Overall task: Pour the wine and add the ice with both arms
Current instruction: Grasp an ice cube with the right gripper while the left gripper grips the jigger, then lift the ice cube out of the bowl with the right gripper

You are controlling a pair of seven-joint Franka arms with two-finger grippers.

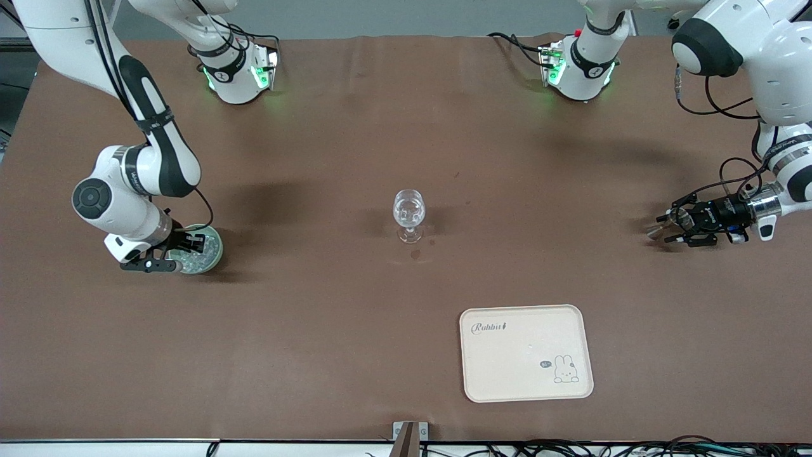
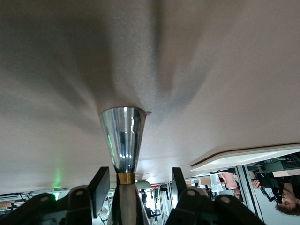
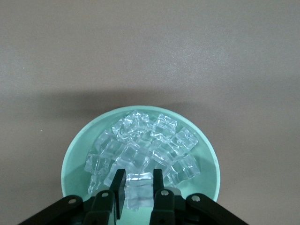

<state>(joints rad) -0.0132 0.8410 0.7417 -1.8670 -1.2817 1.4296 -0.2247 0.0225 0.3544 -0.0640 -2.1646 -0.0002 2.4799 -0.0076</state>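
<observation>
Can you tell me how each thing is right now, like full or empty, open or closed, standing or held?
Clear stemmed glass: upright on the table, contents unclear.
Mint green round bowl: full of clear ice cubes.
Right claw: shut on one ice cube in the bowl.
Left claw: open around a shiny metal cone cup.
Cream rabbit tray: flat, nothing on it.

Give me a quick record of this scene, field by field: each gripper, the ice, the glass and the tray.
right gripper: down in the green bowl at the right arm's end of the table, fingers closed on one ice cube
ice: clear cubes piled in the bowl
left gripper: low over the table at the left arm's end, open around a shiny metal cone-shaped cup standing upright
stemmed glass: upright mid-table, looks to hold clear contents
tray: cream, rabbit print, nearer the front camera than the glass
</observation>
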